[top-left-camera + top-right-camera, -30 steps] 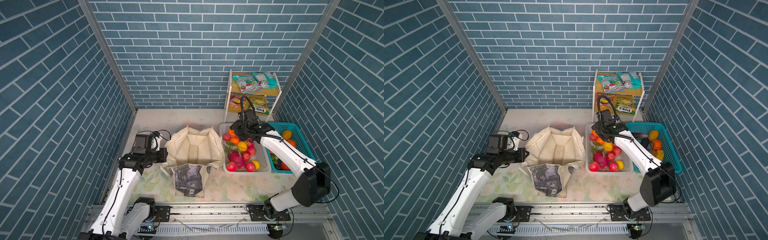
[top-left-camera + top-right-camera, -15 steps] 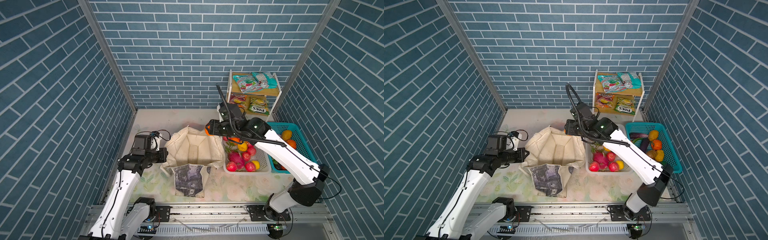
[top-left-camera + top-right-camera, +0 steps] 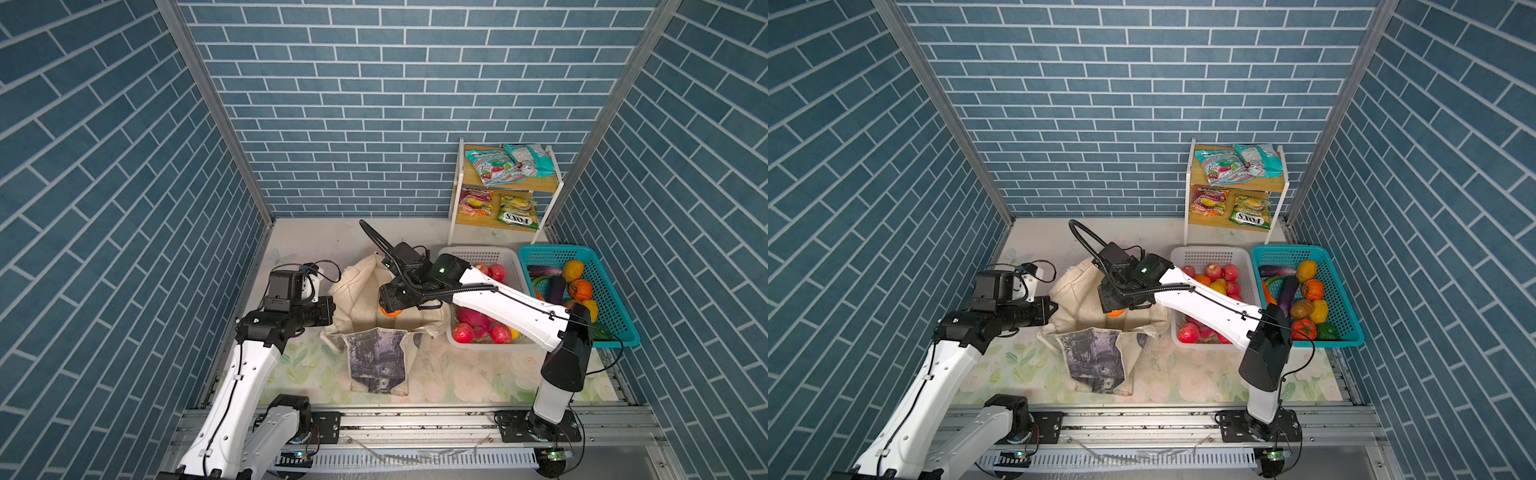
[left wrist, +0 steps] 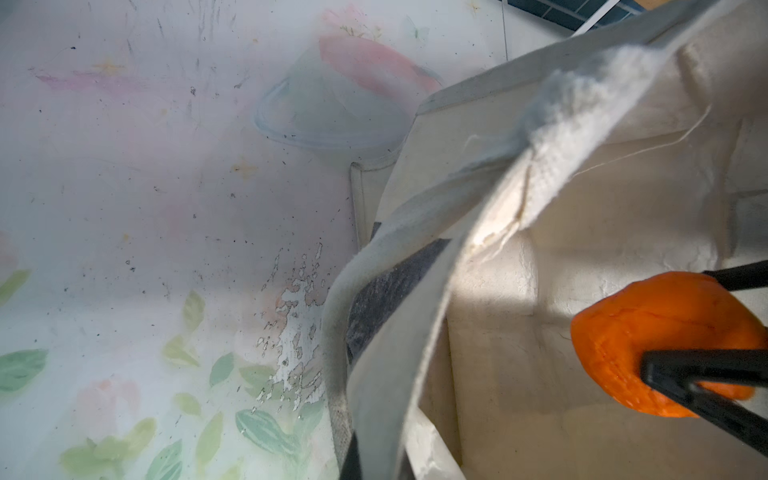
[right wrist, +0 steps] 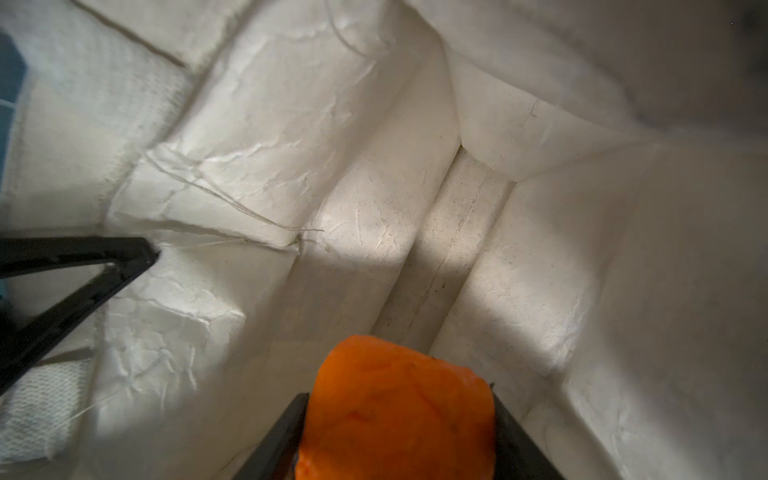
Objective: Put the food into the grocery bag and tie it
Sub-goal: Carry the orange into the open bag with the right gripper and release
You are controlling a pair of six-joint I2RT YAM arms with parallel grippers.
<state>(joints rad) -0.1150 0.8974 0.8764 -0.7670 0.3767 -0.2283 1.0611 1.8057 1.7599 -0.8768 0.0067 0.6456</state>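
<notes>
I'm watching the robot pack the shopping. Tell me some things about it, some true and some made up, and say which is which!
1. The right gripper grips an orange toy fruit. True.
2. That fruit lies on the floor of the cream canvas tote bag. False: it hangs in the gripper over the open bag.
3. The left gripper is shut on the bag's edge. True.
4. The dark purple aubergine lies inside the bag. False: it lies in the teal plastic basket.

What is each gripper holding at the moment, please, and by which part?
The right gripper holds an orange by its opposite sides, above the open bag. The left gripper pinches the bag's rim.
</notes>
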